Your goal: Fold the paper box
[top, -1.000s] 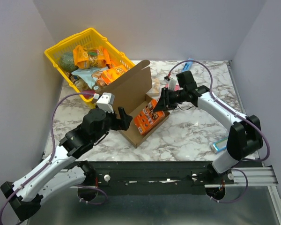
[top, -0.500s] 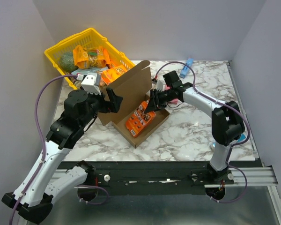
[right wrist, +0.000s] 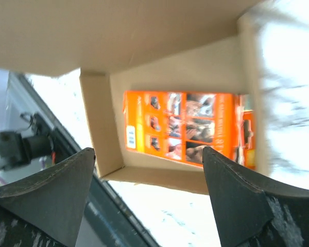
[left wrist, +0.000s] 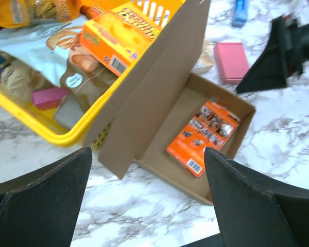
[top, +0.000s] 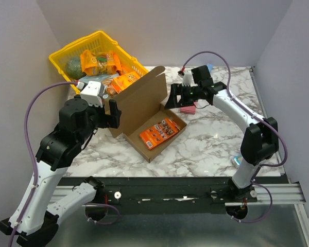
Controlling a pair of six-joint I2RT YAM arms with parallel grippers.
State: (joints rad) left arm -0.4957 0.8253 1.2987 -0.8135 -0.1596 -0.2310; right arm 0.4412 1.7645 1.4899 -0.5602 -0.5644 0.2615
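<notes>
Light: bright and even, coming from above.
Shadows: soft and faint, beside the plain brown cardboard paper box (top: pixel 141 100) on the white marble bench (top: pixel 211 144).
Top view: sharp.
Right wrist view: smeared, and glare washes its right side white.

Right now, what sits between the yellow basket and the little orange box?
The raised lid of the paper box stands between the yellow basket and the orange box. The left wrist view shows it best, and the top view agrees.
</notes>
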